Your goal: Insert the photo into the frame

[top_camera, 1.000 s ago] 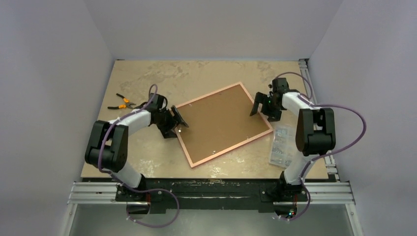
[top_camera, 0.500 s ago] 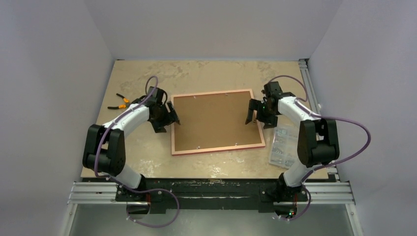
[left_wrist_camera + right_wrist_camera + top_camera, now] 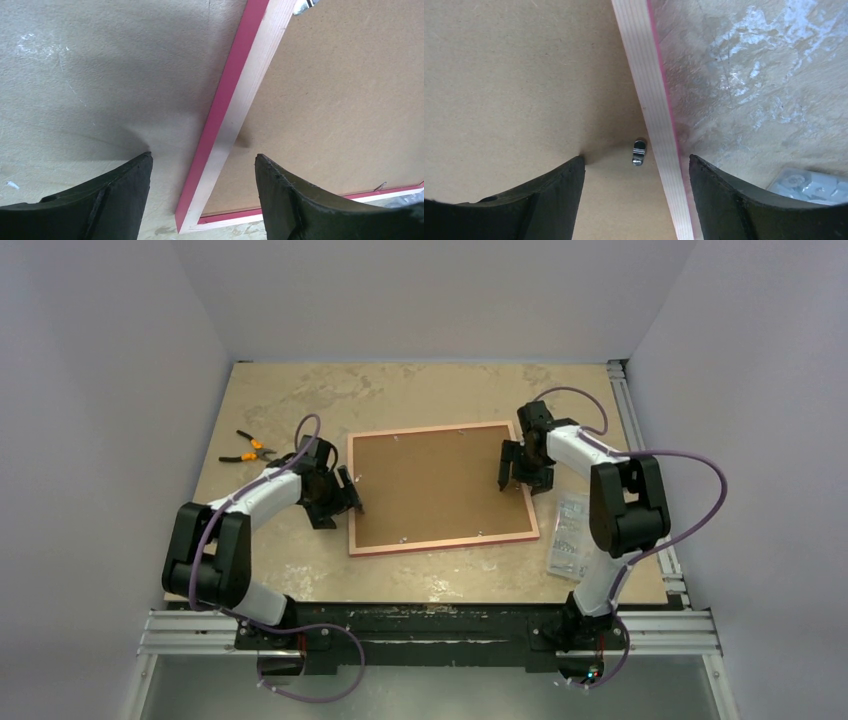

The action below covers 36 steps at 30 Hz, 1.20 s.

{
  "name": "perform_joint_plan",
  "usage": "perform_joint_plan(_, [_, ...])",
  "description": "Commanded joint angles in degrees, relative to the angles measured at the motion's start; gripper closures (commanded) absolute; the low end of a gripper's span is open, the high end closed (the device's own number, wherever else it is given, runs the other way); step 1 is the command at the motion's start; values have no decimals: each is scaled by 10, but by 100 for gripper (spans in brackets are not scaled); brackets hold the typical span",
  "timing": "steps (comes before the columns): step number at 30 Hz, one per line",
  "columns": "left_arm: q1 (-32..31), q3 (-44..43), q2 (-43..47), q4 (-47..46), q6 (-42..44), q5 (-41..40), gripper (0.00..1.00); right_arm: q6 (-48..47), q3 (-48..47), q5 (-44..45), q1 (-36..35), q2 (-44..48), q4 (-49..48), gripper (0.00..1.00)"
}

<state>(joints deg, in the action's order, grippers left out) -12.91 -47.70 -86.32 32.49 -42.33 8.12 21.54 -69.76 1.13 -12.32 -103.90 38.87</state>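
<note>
The frame [image 3: 352, 490] lies face down on the table, its pink-edged wood border around the brown backing board [image 3: 435, 480]. The photo is hidden. My left gripper [image 3: 347, 491] is open and straddles the frame's left edge [image 3: 227, 120] near the near corner. My right gripper [image 3: 520, 468] is open and straddles the frame's right edge [image 3: 651, 105], beside a small metal clip [image 3: 639, 151] on the backing board [image 3: 524, 90]. Neither gripper holds anything.
Orange-handled pliers [image 3: 246, 448] lie at the table's left. A clear plastic box of small parts [image 3: 570, 532] lies right of the frame and shows in the right wrist view [image 3: 809, 185]. Metal rails run along the right and near edges.
The frame turned from a diagonal lie to square with the table between one second and half a second ago. Since then both grippers shifted slightly along its side edges.
</note>
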Motion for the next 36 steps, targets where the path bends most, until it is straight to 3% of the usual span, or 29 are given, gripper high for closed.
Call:
perform_joint_plan(1, [-2, 23, 0, -33, 7, 13, 27, 1, -7, 34, 1, -6, -3, 30])
perform_joint_plan(4, [-3, 25, 1, -33, 8, 15, 28, 0, -3, 34, 1, -10, -6, 44])
perform_joint_plan(11, [-3, 21, 1, -36, 8, 18, 28, 1, -2, 32, 1, -14, -5, 93])
perform_joint_plan(14, [-3, 19, 0, -37, 8, 19, 28, 1, -2, 31, 1, -12, -5, 100])
perform_joint_plan(21, [-2, 14, 6, -39, 11, 27, 28, -1, -2, 9, 1, 3, -5, 100])
perform_joint_plan(23, [-2, 5, 6, -36, 14, 28, 28, -2, -2, -4, 1, 11, -5, 88])
perform_joint_plan(26, [0, -10, 5, -31, 16, 30, 27, -2, -5, -10, 2, 25, -2, 57])
perform_joint_plan(28, [2, -21, 3, -28, 16, 32, 27, -2, -10, -10, 3, 33, 2, 43])
perform_joint_plan(32, [5, -58, -11, -15, 23, 14, 27, -1, -15, -21, 4, 42, 7, 26])
perform_joint_plan(36, [6, -123, -46, 17, 36, -18, 27, -1, -15, -35, 4, 45, 6, 20])
